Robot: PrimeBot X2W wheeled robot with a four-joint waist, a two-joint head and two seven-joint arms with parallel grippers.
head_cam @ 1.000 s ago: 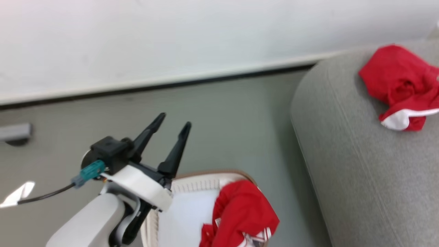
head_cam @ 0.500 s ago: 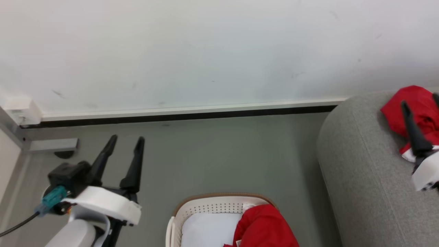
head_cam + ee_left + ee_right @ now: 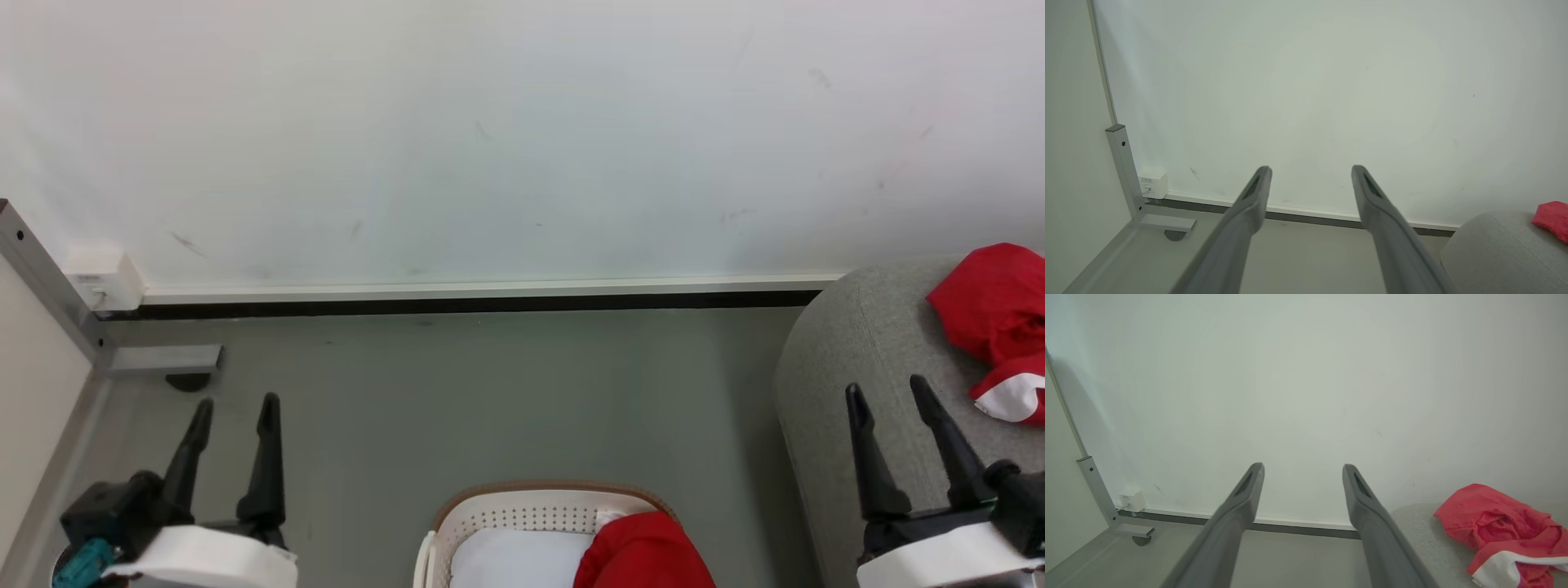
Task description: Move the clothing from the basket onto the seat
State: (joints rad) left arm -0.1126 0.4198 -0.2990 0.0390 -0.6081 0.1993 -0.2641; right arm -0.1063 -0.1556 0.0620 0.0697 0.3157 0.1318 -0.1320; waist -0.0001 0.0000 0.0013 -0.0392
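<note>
The white basket (image 3: 522,510) with a brown rim shows at the bottom middle of the head view, holding a red garment (image 3: 645,555) at its right side beside a pale flat pad (image 3: 514,559). Another red garment with a white band (image 3: 1000,327) lies crumpled on the grey seat (image 3: 857,384) at the right, also seen as the garment (image 3: 1502,535) in the right wrist view and a red edge (image 3: 1553,218) in the left wrist view. My left gripper (image 3: 233,404) is open and empty over the floor at lower left. My right gripper (image 3: 886,390) is open and empty over the seat's left end.
A white wall with a dark skirting strip (image 3: 473,304) runs behind the grey floor (image 3: 490,392). A metal frame post with a foot and caster (image 3: 175,363) and a small white box (image 3: 102,273) stand in the left corner.
The head camera has swung and levelled, so the whole picture shifted. My right gripper has drawn back from the garment on the seat, and both grippers stand lower in the picture, open.
</note>
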